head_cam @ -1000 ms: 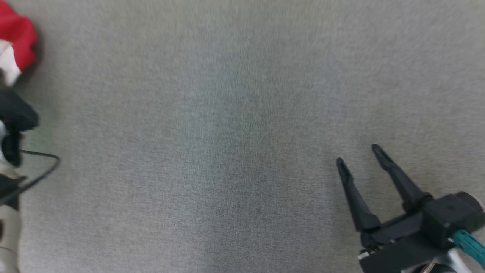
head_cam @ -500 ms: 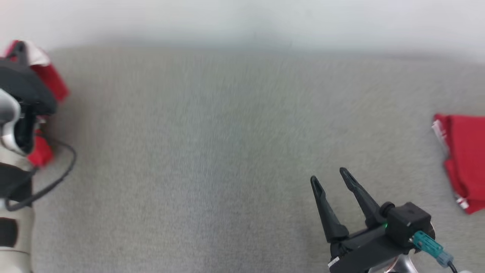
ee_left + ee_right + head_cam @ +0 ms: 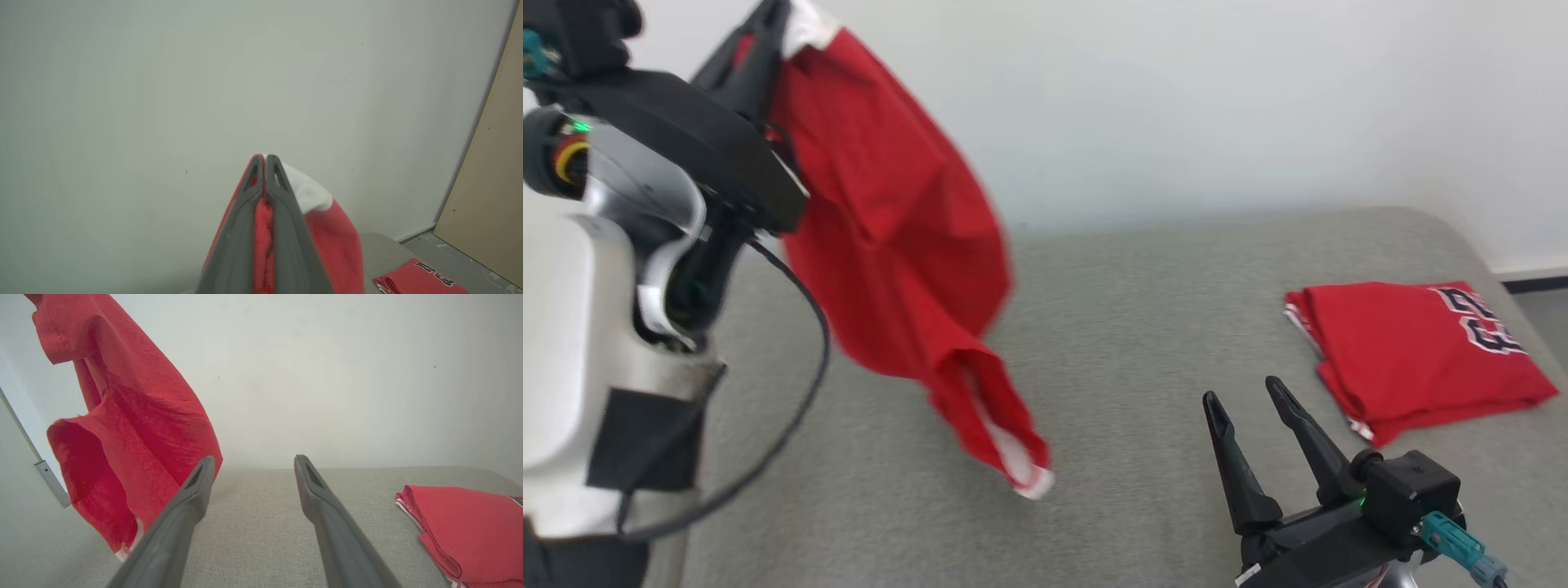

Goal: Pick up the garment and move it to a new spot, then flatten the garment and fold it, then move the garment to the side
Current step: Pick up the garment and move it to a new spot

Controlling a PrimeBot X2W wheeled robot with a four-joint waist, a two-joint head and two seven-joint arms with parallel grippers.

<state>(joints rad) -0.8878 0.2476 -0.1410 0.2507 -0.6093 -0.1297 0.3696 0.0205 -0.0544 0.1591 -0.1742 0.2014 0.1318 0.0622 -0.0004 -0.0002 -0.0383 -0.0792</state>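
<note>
Pinched shut on the floppy red shirt (image 3: 890,237), the left gripper (image 3: 760,49) has lifted it high above the grey cloth table (image 3: 1143,327) for moving; the right gripper (image 3: 1243,392) sits wide open.

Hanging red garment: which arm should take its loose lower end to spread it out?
Right. The right gripper is open and empty, low over the grey surface near the dangling hem of the garment; the left gripper is shut on its top edge, holding it up.
</note>
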